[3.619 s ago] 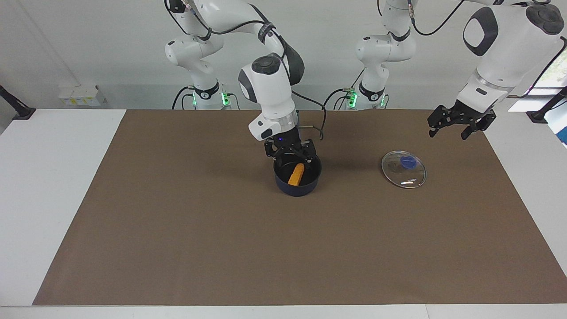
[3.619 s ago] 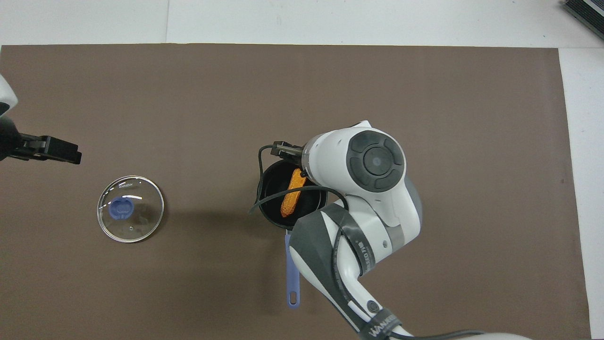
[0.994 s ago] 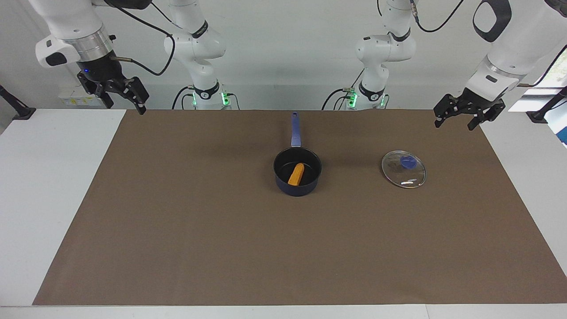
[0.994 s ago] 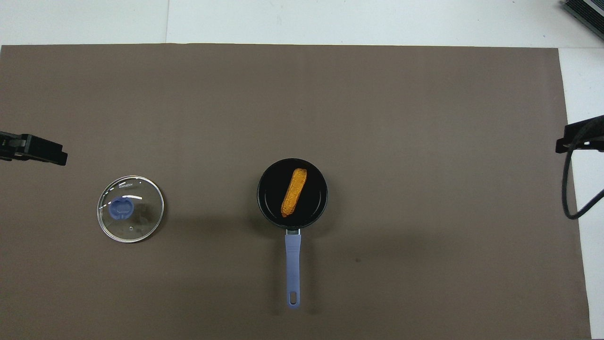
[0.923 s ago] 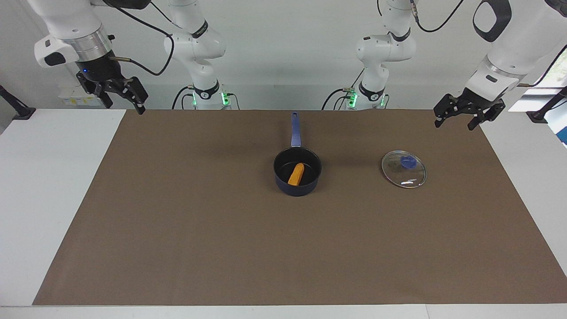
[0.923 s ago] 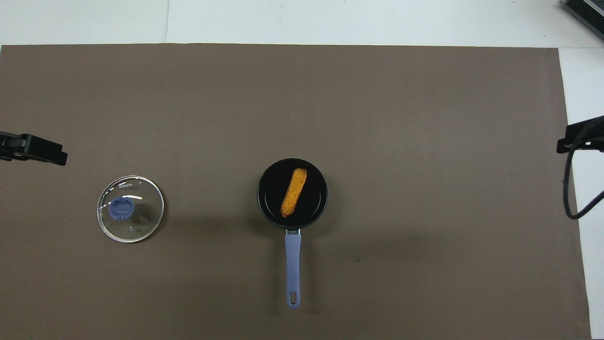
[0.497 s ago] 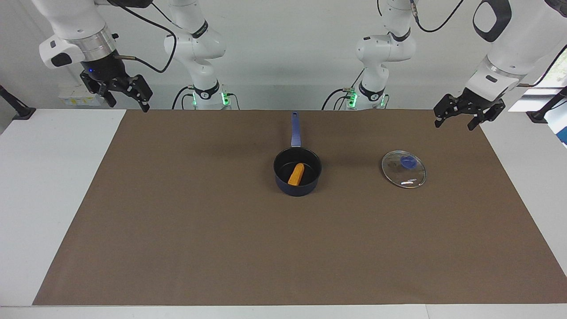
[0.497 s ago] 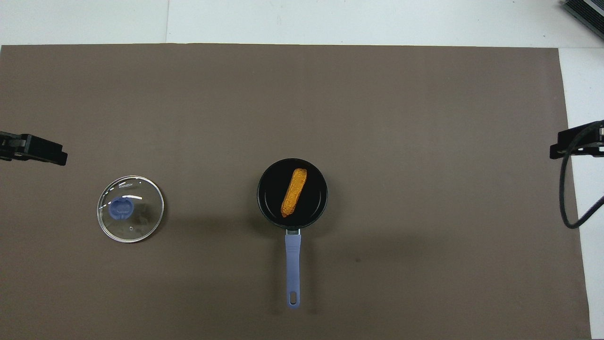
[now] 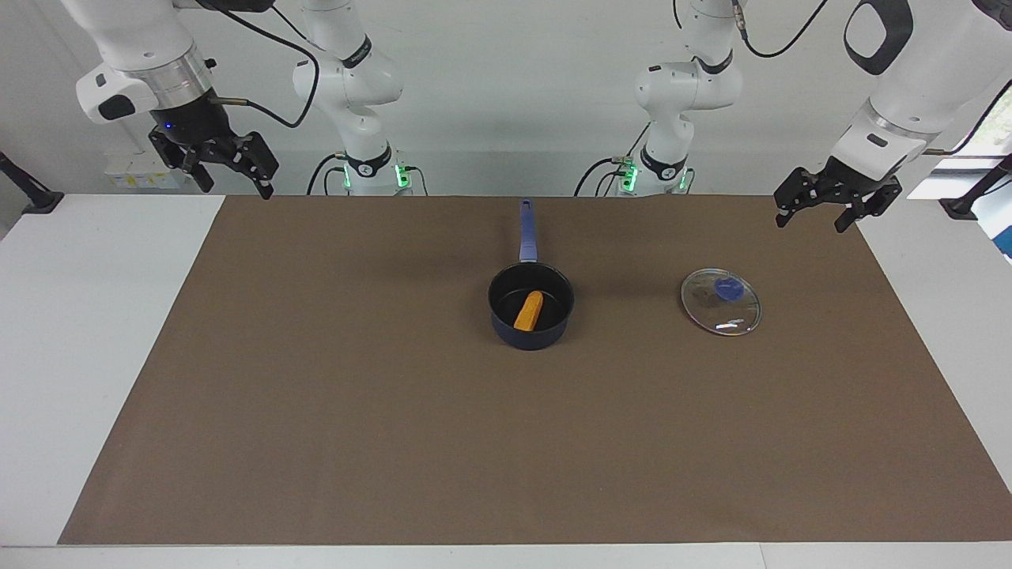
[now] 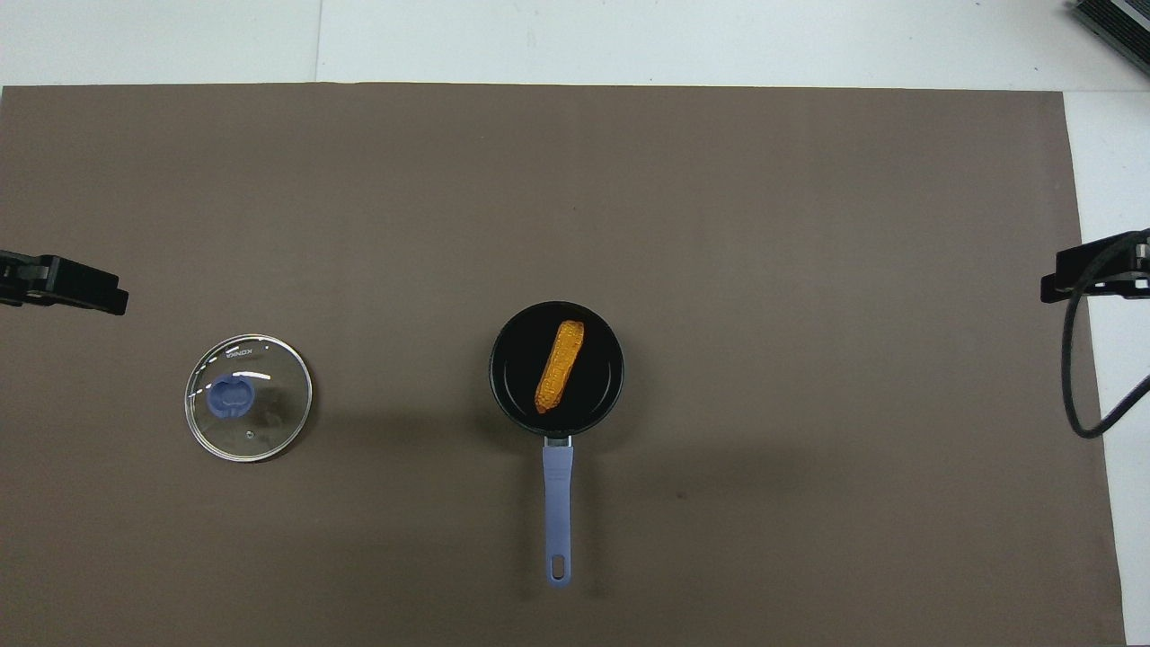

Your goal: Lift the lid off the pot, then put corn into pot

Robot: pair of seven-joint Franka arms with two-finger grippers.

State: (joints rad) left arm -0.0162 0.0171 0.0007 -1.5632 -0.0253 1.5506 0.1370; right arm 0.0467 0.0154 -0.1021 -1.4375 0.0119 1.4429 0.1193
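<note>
My right tool [image 9: 230, 174] hangs in the air over the edge of the brown mat [image 9: 316, 411] at my right arm's end of the table [image 9: 71, 332], its two fingers spread apart with nothing between them. My left tool [image 9: 818, 212] hangs over the mat's edge at my left arm's end, its fingers also spread and empty. In the overhead view only the tips of each show, the left tool [image 10: 63, 283] and the right tool [image 10: 1092, 274] at the two ends of the mat.

The pot [image 9: 530, 307] stands on the mat between my two tools, well apart from both, its long blue handle [image 9: 526, 229] pointing straight toward my bases. The corn [image 9: 529, 310] lies inside the pot on its black bottom, slanted across it; seen from above, the corn [image 10: 560, 366] runs corner to corner inside the pot [image 10: 517, 346].

The lid [image 9: 720, 301] lies flat on the mat beside the pot, toward my left arm's end, apart from the pot and near my left tool but not under it. Its blue knob [image 10: 230, 396] faces up
</note>
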